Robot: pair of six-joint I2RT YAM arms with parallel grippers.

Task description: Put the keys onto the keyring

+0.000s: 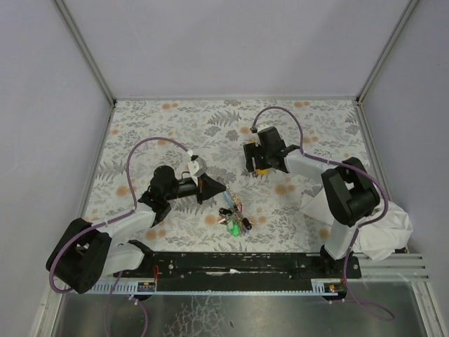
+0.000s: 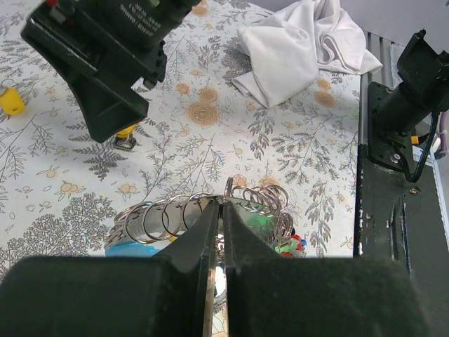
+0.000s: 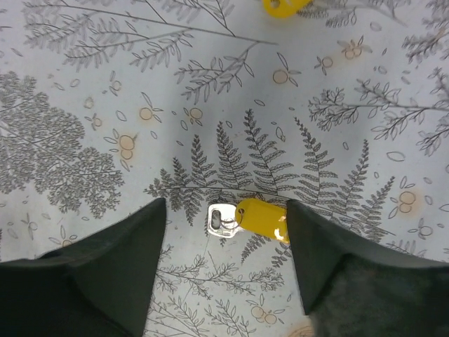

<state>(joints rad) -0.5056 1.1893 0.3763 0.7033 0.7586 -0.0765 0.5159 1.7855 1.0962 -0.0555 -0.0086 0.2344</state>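
Yellow plastic, dead centre of the right wrist view: a yellow key (image 3: 256, 216) lies flat on the fern-print tabletop (image 3: 84, 84), its silver end to the left. The right jaws stand released, one finger on either side of it. There's a visible gap only at the left one, and neither is touching. A second yellow key (image 3: 284, 5) pokes in at the top edge, well apart, with plain tabletop between the two.

Over to the left arm (image 1: 133, 221): the left jaws are clenched tight, tips pushed in among the keyring (image 2: 175, 214), a tangle of silvery loops. Whether a loop is actually nipped, can't tell. Green and red capped keys (image 2: 293, 246) sit at its right side.

From above, that cluster lies close to the near edge, just ahead of the black rail (image 1: 238, 263). A white cloth (image 1: 382, 225) spills over the near right corner. Beyond both arms, a wide stretch of tabletop runs to the far wall.
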